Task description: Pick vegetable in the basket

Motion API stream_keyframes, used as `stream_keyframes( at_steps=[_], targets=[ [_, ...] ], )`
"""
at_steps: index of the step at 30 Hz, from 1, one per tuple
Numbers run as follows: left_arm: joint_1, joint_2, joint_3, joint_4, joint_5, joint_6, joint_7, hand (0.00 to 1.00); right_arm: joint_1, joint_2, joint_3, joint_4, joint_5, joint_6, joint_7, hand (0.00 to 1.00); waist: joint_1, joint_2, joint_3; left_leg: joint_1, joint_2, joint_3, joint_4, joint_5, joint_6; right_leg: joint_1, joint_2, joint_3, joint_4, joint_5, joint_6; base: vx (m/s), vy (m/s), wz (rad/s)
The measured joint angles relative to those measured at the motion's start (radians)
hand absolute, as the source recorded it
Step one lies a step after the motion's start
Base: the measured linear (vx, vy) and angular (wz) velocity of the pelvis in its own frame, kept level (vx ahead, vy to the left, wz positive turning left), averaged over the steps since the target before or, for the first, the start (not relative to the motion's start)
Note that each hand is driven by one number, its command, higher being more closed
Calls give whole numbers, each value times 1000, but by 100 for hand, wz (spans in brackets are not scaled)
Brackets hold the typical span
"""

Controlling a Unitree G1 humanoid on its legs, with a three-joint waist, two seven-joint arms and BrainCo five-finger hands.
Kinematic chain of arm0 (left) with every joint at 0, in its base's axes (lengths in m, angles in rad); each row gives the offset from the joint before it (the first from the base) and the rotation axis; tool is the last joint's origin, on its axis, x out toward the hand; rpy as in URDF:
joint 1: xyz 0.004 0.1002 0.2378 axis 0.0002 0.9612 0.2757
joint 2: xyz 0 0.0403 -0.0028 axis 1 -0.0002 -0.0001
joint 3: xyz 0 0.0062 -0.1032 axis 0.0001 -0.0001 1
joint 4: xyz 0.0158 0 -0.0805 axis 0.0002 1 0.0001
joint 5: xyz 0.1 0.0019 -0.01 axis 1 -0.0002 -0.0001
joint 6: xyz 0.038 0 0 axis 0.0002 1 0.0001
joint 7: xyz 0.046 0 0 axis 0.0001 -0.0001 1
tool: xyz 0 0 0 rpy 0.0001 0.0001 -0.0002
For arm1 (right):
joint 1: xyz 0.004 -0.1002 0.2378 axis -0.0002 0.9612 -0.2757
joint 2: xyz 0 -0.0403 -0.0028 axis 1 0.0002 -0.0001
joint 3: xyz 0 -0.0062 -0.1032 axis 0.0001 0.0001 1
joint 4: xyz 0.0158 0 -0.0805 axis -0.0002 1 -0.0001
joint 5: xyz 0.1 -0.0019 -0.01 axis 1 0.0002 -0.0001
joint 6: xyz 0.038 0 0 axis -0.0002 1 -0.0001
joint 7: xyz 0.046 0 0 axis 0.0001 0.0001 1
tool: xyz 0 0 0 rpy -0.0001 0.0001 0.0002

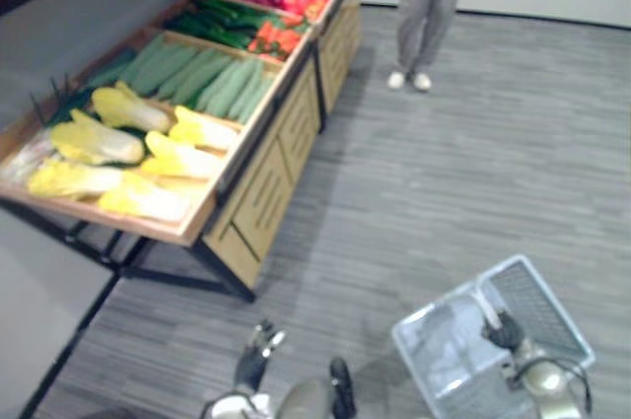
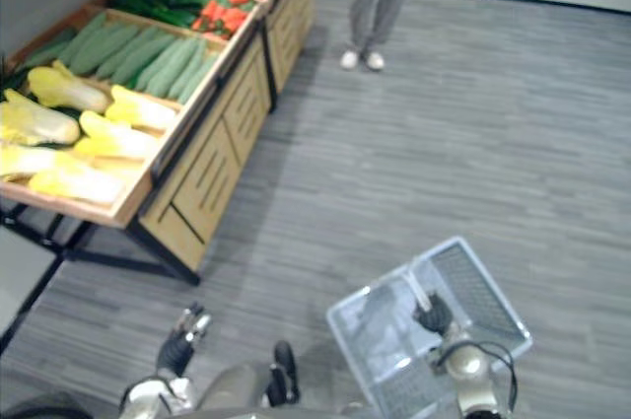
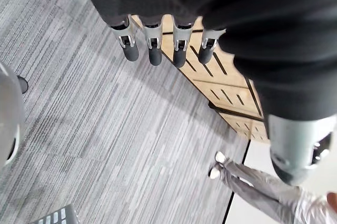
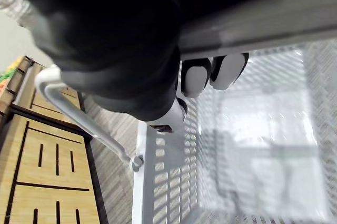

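1. While the yellow cabbages (image 1: 118,148) lie in the wooden stand (image 1: 266,192) at the left of the left eye view, with long green vegetables (image 1: 207,79) in the bin behind them, both hands sit near the bottom edge, well apart from all that produce. The left hand (image 1: 254,355) is at lower centre, fingers loose and holding nothing. The right hand (image 1: 503,330) is at lower right, over the middle of the pale mesh basket (image 1: 547,301). A person (image 1: 429,5) stands at the top on the grey floor.
2. In the right eye view the basket (image 2: 473,286) lies lower right of centre under the right hand (image 2: 432,318). The left hand (image 2: 182,335) is at lower left, below the stand's near corner.
3. In the left wrist view the left hand's fingers (image 3: 154,47) hang straight in a row, slightly apart, over bare floor. The stand's slatted front shows past them, untouched.
4. In the right wrist view the right hand's fingers (image 4: 196,76) curl round the grey handle (image 4: 263,23) at upper right, with the basket's mesh just beneath them. A white second handle (image 4: 68,105) hangs at the left by the rim.
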State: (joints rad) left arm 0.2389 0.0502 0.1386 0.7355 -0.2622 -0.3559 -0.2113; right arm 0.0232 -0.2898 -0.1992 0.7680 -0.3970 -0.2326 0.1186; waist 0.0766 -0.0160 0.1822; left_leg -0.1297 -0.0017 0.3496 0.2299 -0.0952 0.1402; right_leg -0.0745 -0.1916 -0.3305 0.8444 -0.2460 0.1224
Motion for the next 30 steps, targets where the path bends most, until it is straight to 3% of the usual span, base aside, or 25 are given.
stream_keyframes(
  at_steps=[1,2,4,5,6,8,10,11,12,13,14,15,16,18,20,21,22,23,24,25,26,28,30],
  targets=[
    [2,19,-20,5,0,9,21,0,27,6,9,1,-1,0,1,100,-7,-3,3,70,-2,-45,-2,-24,-5,-37,-40,-11,128,-7,-22,556,2,101],
    [4,40,-28,6,-1,10,38,0,48,24,10,2,5,-1,-3,100,-21,-4,5,139,2,-97,-11,-38,-14,-44,-58,-34,113,-16,-34,571,-26,136],
    [-9,64,-20,4,-5,12,54,0,62,42,7,8,13,-19,-15,100,-40,5,12,199,21,-181,-19,-52,-36,-47,-34,-41,-44,-18,-30,539,-114,137],
    [-52,91,-8,3,-10,26,55,0,69,41,4,34,14,-39,-30,100,-52,10,15,226,49,-268,-17,-61,-52,-51,17,-1,-292,-5,-12,485,-176,144],
    [-74,102,-7,1,-11,34,54,0,78,40,0,38,15,-41,-36,100,-51,8,14,230,55,-301,-16,-67,-64,-52,35,32,-391,10,0,449,-218,169],
    [-125,118,-5,2,-11,44,53,0,99,42,-24,55,15,-55,-51,100,-50,-8,16,239,56,-372,-4,-101,-125,-57,49,150,-600,89,11,369,-249,153],
    [-103,119,30,-26,-13,43,57,0,111,63,-42,71,25,-57,-84,100,-44,-50,12,256,45,-381,55,-193,-160,-56,20,207,-587,177,0,433,-440,132],
    [-57,114,65,-58,-49,31,63,0,118,80,-41,64,23,-58,-90,100,-21,-74,5,260,35,-385,113,-261,-181,-69,0,202,-520,196,-32,494,-552,71],
    [-7,68,105,-62,-63,32,70,0,116,62,-51,60,22,-55,-95,100,-9,-31,7,248,94,-362,231,-306,-215,-52,29,154,-460,124,-55,398,-430,60],
    [8,51,106,-68,-73,31,66,0,118,54,-55,54,23,-55,-94,100,-14,-1,14,193,128,-331,351,-298,-210,-33,41,123,-462,110,-58,319,-372,98],
    [26,27,106,-78,-83,31,47,0,125,49,-71,38,32,-41,-88,100,-21,45,31,75,202,-274,565,-210,-201,33,62,56,-514,104,-67,325,-351,118],
    [37,15,116,-85,-89,31,33,0,127,43,-75,28,51,-24,-84,100,-10,59,46,-5,241,-210,670,-165,-202,90,70,24,-566,101,-73,310,-348,110],
    [41,13,126,-86,-90,31,26,0,124,39,-75,29,53,-17,-78,100,-6,53,47,-23,236,-173,654,-175,-205,115,60,12,-587,100,-75,279,-246,89],
    [41,12,142,-91,-99,25,6,0,115,26,-82,40,53,-9,-54,100,2,33,48,-24,184,-41,472,-180,-217,174,25,-30,-646,100,-75,200,-135,69],
    [36,9,144,-105,-128,-23,6,0,71,-7,-119,84,45,5,-31,100,9,60,40,-27,144,125,163,-102,-186,205,44,-84,-665,73,-55,311,-96,57],
    [34,9,145,-105,-129,-28,7,0,66,-11,-119,89,45,6,-30,100,10,65,39,-27,143,135,142,-95,-179,205,51,-89,-658,64,-53,279,7,37],
    [28,13,159,-105,-129,-36,10,0,46,-18,-120,124,44,8,-25,100,13,62,39,-28,129,126,105,-56,-105,196,52,-104,-602,10,-40,303,24,18],
    [25,24,182,-105,-129,-37,26,0,36,-6,-117,160,45,11,-17,100,14,23,22,-17,96,118,98,-62,-55,190,15,-104,-504,-34,-20,314,1,28],
    [24,26,186,-105,-129,-38,36,0,33,-4,-117,164,45,11,-13,100,12,6,14,-4,77,107,86,-67,-49,158,-14,-97,-421,-46,-3,376,-13,43],
    [15,24,180,-118,-129,-40,47,0,31,-8,-119,173,46,9,-10,100,5,-16,8,15,56,89,65,-70,-36,70,-68,-50,-211,-20,39,408,-39,67],
    [-4,28,173,-157,-129,-42,56,0,26,-3,-119,184,46,9,-5,100,-10,-21,11,47,54,54,55,-72,-35,22,-92,-15,-86,-9,51,428,-34,75],
    [-14,42,155,-266,-128,-45,67,0,43,19,-122,189,53,11,-9,100,-21,-13,14,110,61,-10,32,-77,-44,26,-88,-15,-84,-22,28,425,-105,89],
    [-63,80,124,-398,-124,-46,87,0,66,41,-126,188,54,11,-24,100,-37,-9,15,160,82,-86,4,-81,-75,24,-71,-6,-203,-27,19,378,-193,102]
  ],
)
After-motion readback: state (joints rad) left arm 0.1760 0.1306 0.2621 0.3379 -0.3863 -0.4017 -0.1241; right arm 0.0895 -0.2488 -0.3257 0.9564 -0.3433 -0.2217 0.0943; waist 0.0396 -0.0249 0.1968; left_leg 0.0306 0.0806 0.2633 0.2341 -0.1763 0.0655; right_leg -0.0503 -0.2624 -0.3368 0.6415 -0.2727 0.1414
